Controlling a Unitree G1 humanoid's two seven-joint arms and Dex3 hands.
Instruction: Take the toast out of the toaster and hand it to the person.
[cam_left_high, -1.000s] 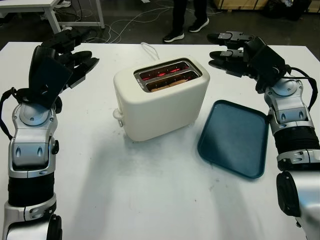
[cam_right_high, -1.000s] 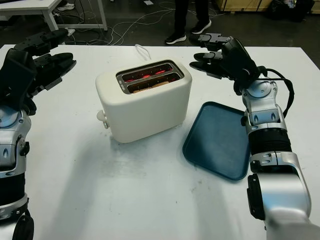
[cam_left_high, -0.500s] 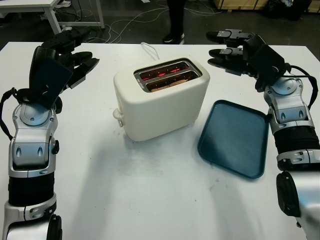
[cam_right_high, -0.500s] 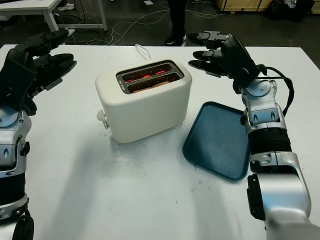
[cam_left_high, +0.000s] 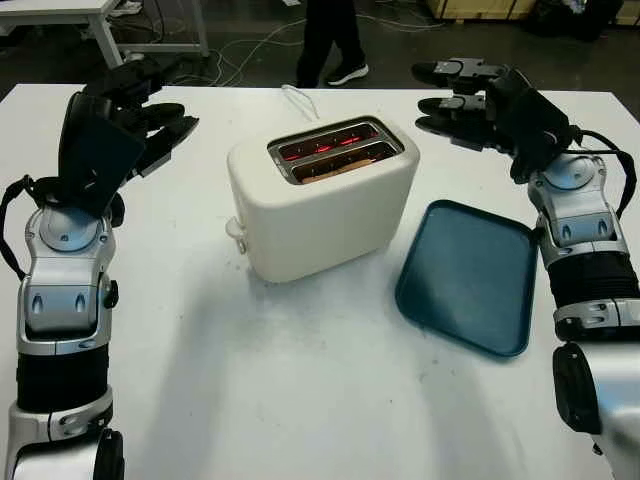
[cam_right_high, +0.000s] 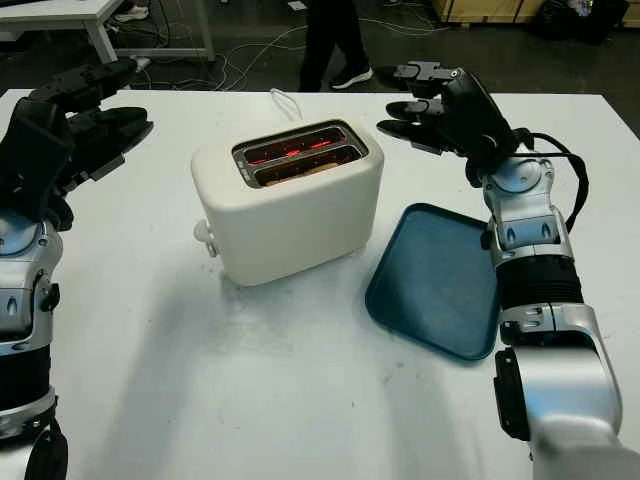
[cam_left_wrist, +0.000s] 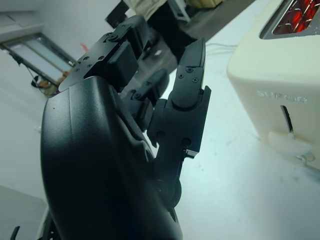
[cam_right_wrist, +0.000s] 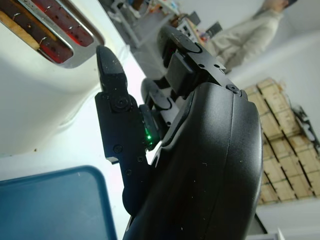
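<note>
The toast sits low in the near slot of the toaster, which stands in the middle of the table, toward its far edge. The slot runs left to right, a bit slanted. The right hand is open, holds nothing, and is near the toaster's right end, so it looks closer. The left hand, open too, is well off near the far left corner. A tray lies right of the toaster.

bright, even overhead light | soft shadows beneath toaster (faint) | head views crisp
</note>
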